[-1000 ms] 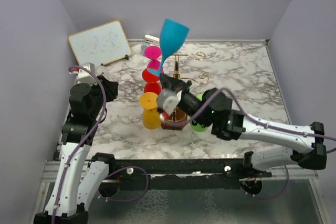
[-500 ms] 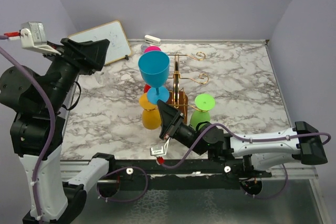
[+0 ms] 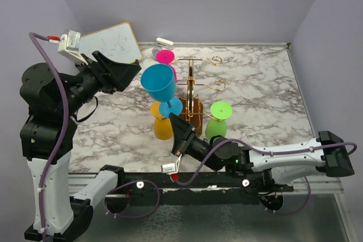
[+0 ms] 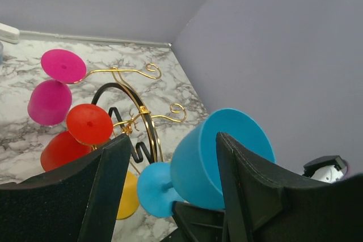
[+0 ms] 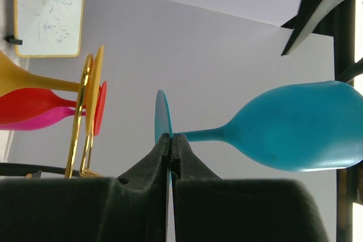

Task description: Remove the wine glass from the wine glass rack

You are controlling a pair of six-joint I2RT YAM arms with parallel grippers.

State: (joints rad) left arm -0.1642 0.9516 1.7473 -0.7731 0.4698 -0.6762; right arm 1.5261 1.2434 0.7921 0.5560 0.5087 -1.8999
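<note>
The right pincer (image 5: 171, 138) was pressed together on the thin round foot of the blue wine glass (image 5: 295, 134), pinching the disc at its edge. The glass stuck out from that grip with its stem nearly level in the right wrist view. From above, the right pincer (image 3: 173, 118) reached up from the near side. The blue wine glass (image 3: 159, 83) was held in the air, tilted, just left of the rack's post and free of its hooks.

The left pincer (image 3: 126, 71) was spread wide, its tips just beside the rim of the bowl. Whether they touched it could not be told. In its own view the left pincer (image 4: 171, 139) had the bowl behind the right-hand one of its two dark fingers (image 4: 108, 185).

The gold wire rack (image 3: 191, 80) stood on a brown base on the marble desk (image 3: 255, 83). Pink (image 3: 165, 56), red (image 4: 89, 124) and yellow (image 3: 163, 128) glasses hung along its left side. A green glass (image 3: 218, 122) sat foot up to its right. A whiteboard (image 3: 110, 43) leaned at the far left.
</note>
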